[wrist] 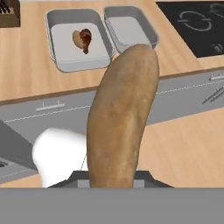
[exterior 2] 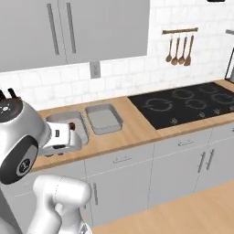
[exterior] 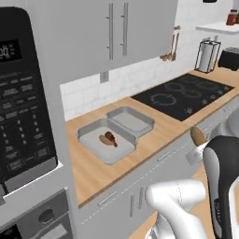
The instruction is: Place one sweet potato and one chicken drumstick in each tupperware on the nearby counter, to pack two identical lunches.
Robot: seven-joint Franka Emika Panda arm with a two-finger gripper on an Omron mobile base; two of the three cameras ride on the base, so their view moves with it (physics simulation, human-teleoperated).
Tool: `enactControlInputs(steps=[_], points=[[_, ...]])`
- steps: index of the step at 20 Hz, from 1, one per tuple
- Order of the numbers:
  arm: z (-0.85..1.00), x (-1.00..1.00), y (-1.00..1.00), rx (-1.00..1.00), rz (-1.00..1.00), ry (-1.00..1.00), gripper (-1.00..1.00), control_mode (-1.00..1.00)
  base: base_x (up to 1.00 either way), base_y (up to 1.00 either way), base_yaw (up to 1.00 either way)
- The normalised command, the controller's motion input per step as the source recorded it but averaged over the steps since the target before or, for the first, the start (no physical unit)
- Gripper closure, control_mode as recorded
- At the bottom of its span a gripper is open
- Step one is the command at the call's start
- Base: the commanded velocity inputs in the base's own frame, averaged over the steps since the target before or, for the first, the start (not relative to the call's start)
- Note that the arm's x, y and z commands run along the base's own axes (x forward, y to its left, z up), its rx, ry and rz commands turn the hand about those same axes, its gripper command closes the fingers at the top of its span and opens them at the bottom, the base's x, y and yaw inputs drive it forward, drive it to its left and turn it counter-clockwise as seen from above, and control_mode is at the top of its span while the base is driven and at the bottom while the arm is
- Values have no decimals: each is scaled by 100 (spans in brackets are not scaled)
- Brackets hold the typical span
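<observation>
The right tupperware lies bare and open from above, while a sweet potato and chicken drumstick take the middle of the left tupperware. The wall cabinets overhang the counter behind them.

1. Left base view: sits high behind the arm on its left, faces forward and down, angled rightward along the light wooden butcher-block worktop. A dark microwave panel is very near at its left edge.
2. Right base view: high behind the arm on its right, squarer to the white tiled wall, a bit further back.
3. Hand view: close in, looks along the gripper over the worktop's front edge.
4. All three share the two shallow grey rectangular trays side by side and the black glass cooktop.
5. A tan elongated sweet potato blocks the hand view's centre.
</observation>
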Motion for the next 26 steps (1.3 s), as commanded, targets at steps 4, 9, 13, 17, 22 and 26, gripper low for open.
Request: enactControlInputs(steps=[4,9,13,17,22,26], points=[[0,0,0,0,0,0,100,100,100,-28,15],[0,0,0,0,0,0,100,100,100,-25,17],[0,0,0,0,0,0,100,100,100,-19,30],[0,0,0,0,0,0,100,100,100,-33,41],[0,0,0,0,0,0,100,100,100,-30,49],[-15,20,-3,0,8,2,100,-100,75,-13,35]])
